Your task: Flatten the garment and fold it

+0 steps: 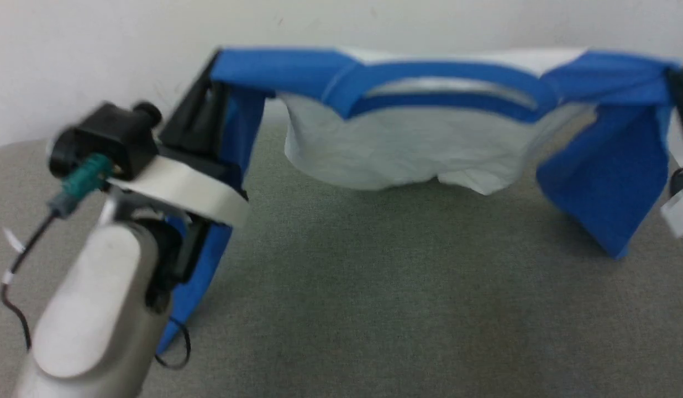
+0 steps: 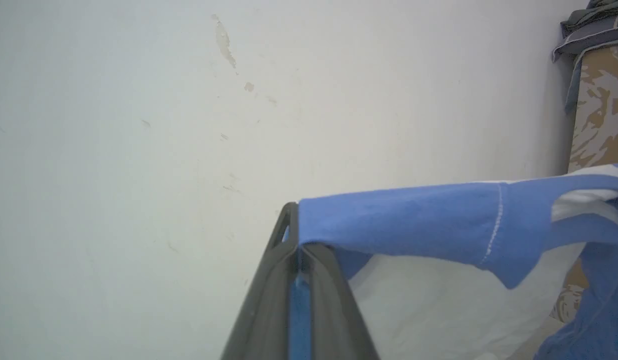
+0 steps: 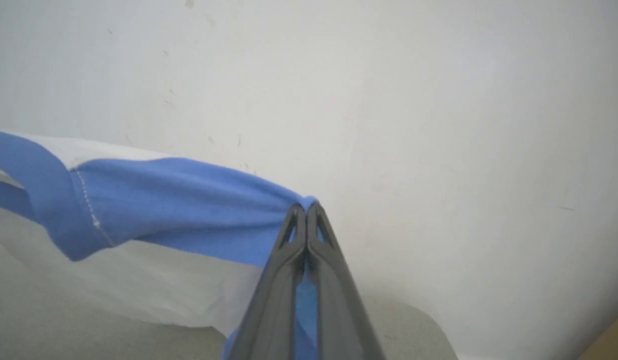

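Blurred, cut off at head view's right edge: right gripper (image 1: 678,83). Partly hidden behind left forearm (image 1: 93,309): one sleeve of garment (image 1: 408,143).

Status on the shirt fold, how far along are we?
Done: left pincer and right pincer are each shut on a blue shoulder of the garment. In hand: it hangs stretched between them over the grey table, sleeves dangling, white body wrinkled. Left: laying it flat and every fold.
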Controlling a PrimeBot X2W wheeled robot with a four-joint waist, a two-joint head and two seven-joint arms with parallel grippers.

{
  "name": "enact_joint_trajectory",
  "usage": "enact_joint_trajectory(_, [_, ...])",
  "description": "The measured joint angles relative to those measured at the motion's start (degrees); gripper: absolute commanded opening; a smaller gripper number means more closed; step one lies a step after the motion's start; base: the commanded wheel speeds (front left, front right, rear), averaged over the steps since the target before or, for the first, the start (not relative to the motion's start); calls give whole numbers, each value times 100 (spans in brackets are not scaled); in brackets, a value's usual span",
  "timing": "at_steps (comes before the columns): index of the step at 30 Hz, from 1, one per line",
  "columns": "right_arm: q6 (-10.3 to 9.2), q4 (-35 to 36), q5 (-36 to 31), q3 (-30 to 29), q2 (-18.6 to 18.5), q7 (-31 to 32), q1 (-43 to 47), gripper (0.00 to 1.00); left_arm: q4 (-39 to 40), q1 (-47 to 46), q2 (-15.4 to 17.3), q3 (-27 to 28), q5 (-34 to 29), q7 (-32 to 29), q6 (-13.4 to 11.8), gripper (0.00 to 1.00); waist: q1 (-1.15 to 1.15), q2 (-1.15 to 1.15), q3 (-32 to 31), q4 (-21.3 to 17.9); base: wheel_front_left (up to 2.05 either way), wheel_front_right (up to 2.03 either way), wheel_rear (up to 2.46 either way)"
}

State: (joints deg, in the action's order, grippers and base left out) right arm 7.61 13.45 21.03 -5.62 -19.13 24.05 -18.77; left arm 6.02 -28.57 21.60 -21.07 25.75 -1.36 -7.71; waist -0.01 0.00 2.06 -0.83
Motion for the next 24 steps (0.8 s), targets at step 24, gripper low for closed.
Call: enact_joint_trajectory(24, [3,-1792,290,784,-446,132,-4651,0,-2870,-4458,69,200,-363,215,691,0,2,0,1427,-46,0,0,0])
